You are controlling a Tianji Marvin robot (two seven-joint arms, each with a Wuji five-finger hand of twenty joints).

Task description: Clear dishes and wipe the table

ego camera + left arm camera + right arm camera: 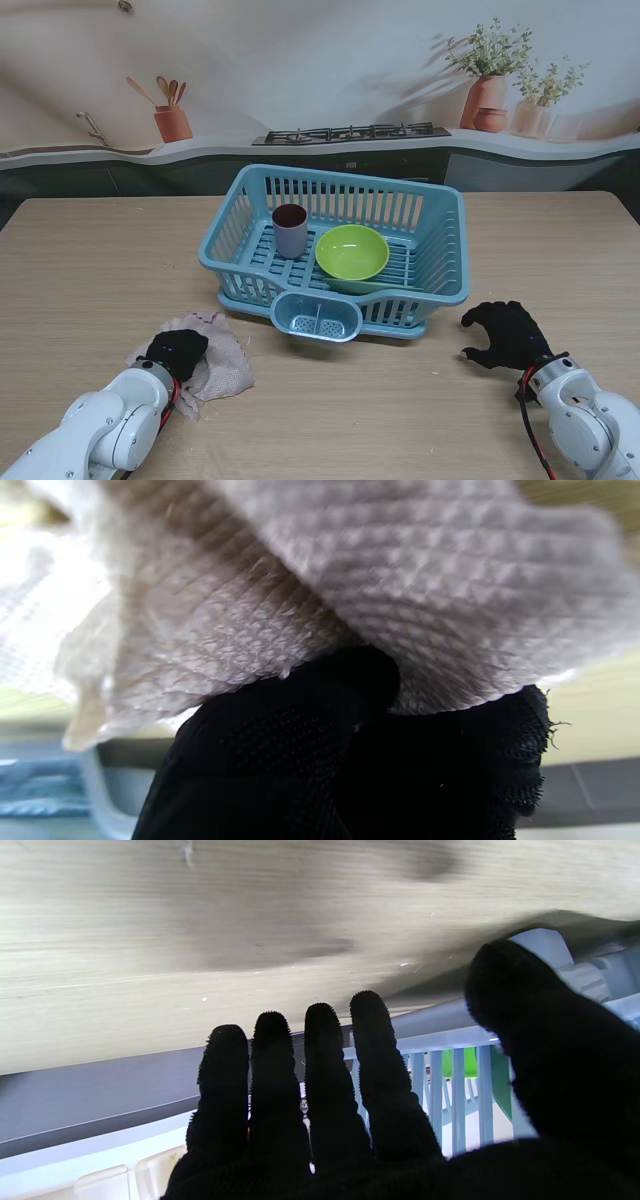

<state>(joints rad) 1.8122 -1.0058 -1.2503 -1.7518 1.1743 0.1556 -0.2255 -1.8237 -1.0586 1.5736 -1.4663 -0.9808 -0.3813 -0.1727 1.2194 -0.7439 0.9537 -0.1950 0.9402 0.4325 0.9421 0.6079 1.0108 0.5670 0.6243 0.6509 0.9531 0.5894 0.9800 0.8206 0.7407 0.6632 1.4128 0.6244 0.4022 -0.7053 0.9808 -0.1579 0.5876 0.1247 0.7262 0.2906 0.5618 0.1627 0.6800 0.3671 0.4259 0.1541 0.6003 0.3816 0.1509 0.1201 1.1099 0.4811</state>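
A blue dish basket [440,215] stands in the middle of the wooden table [90,260]. Inside it a dark maroon cup [290,229] stands upright beside a lime green bowl [352,252] that sits upright. On the table to the left, near me, lies a crumpled beige cloth [222,352]. My left hand [175,352] in its black glove rests on the cloth with its fingers [280,740] closed into the cloth [310,580]. My right hand [510,335] hovers open at the right of the basket, fingers [325,1075] spread and empty.
A small blue cutlery holder [317,318] hangs on the basket's near side. A counter with a stove [350,132], a pot of utensils [172,118] and potted plants [488,80] runs behind the table. The basket wall [450,1090] shows beyond my right fingers.
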